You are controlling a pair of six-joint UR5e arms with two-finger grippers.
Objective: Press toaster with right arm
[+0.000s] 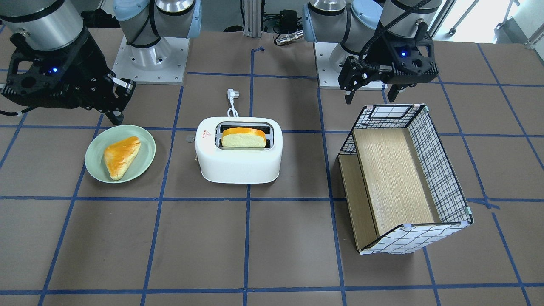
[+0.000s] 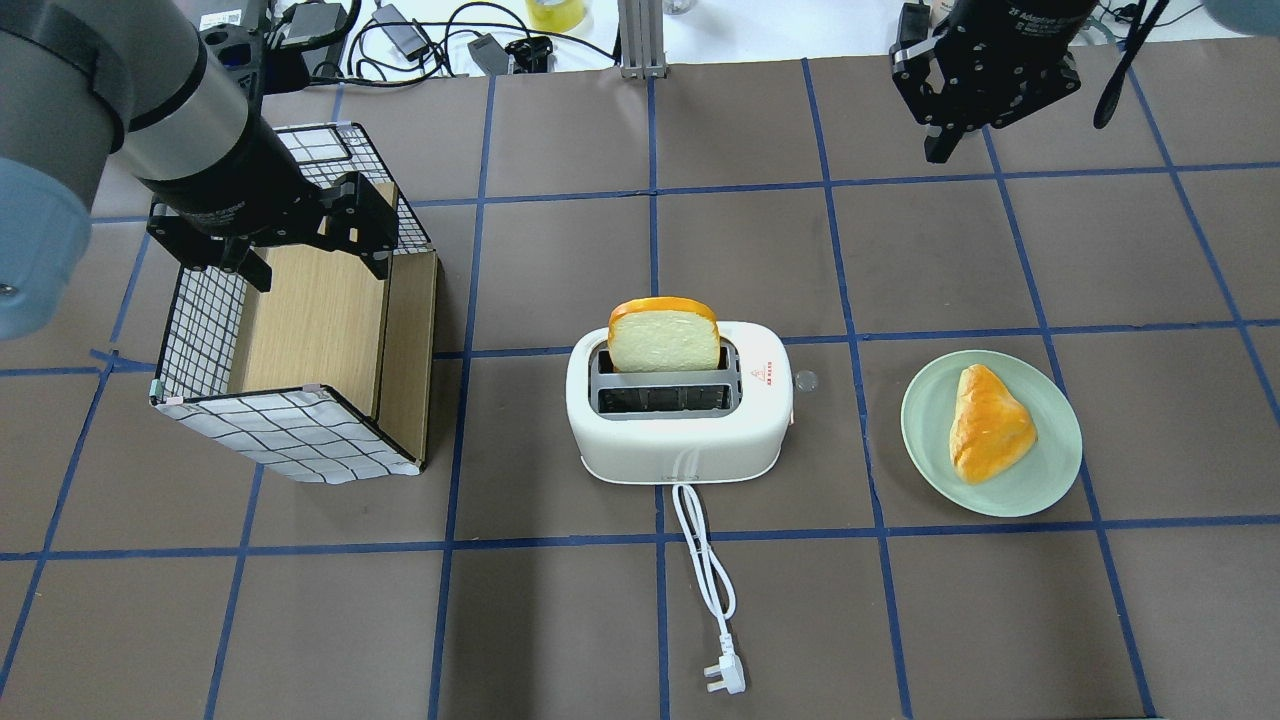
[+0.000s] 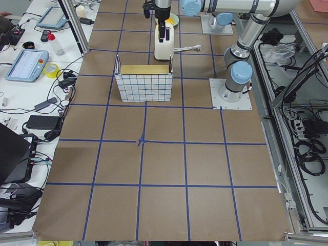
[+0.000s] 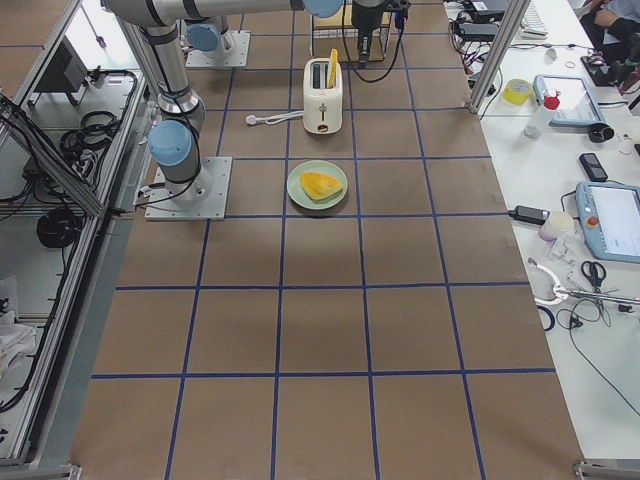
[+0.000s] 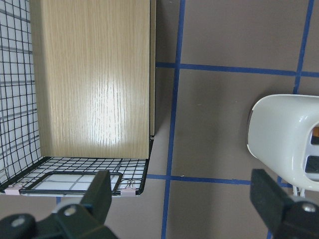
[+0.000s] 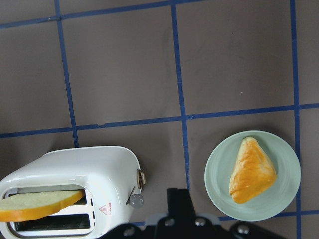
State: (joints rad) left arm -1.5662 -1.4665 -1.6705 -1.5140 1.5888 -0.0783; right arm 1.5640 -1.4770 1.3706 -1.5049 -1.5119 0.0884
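Observation:
The white toaster (image 2: 680, 445) stands mid-table with a bread slice (image 2: 663, 338) upright in its far slot. Its cord and plug (image 2: 722, 678) trail toward the robot. Its small side lever (image 6: 141, 178) shows on the end that faces the plate. My right gripper (image 2: 940, 150) hangs high, beyond the plate and to the right of the toaster, apart from it. Its fingers look shut and hold nothing; it also shows in the front view (image 1: 117, 115). My left gripper (image 2: 315, 268) is open and empty above the basket's near end.
A green plate (image 2: 1050, 470) with a triangular pastry (image 2: 990, 422) sits to the right of the toaster. A wire basket (image 2: 290, 430) with a wooden board inside lies on its left. Cables and tools lie along the table's far edge.

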